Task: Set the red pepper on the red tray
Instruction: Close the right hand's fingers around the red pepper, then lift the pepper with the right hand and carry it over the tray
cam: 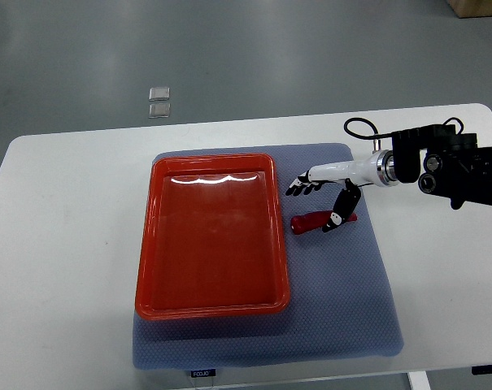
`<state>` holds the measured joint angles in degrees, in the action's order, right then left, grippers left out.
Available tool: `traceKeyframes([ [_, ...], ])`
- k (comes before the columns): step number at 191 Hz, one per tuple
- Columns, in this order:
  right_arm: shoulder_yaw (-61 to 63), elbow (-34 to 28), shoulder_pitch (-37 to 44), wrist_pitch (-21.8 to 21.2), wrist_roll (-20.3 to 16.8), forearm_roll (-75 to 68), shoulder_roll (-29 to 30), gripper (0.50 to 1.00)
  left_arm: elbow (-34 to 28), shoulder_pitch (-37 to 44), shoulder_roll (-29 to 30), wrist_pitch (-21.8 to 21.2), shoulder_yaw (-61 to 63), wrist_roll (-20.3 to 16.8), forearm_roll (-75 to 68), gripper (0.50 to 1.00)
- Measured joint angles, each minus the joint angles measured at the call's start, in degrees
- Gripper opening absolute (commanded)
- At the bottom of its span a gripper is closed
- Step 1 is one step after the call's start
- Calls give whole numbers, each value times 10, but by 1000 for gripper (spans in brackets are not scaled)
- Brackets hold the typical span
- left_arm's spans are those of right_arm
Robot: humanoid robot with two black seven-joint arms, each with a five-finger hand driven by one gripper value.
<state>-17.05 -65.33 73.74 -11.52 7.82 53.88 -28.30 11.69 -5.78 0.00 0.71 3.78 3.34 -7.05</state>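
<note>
We are reaching in with our right robot hand (320, 195), fingers spread and gripping nothing, thumb hanging over the red pepper (320, 220). The pepper is lying on the blue mat (343, 301), just beside the red tray (211, 236).

White table (58, 244) stands on grey floor (229, 57).

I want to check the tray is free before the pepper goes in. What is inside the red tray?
Nothing shows inside the red tray: only its bare red floor with glare near the far rim. The red pepper lies outside on the blue mat, under the right hand.
</note>
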Motion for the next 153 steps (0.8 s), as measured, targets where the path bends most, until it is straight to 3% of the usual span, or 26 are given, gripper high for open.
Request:
traceKeyframes([
  [62, -1, 5, -18, 8, 0, 17, 3, 838, 0, 0, 0, 0, 0, 0, 0, 1000],
  [95, -1, 8, -31, 17, 0, 21, 4, 791, 1, 0, 0, 0, 0, 0, 0, 1000],
  [142, 0, 9, -36, 27, 0, 33, 6, 637, 1, 0, 0, 0, 0, 0, 0, 1000],
  [153, 0, 9, -37, 29, 1, 38, 6, 568, 1, 0, 0, 0, 0, 0, 0, 1000],
])
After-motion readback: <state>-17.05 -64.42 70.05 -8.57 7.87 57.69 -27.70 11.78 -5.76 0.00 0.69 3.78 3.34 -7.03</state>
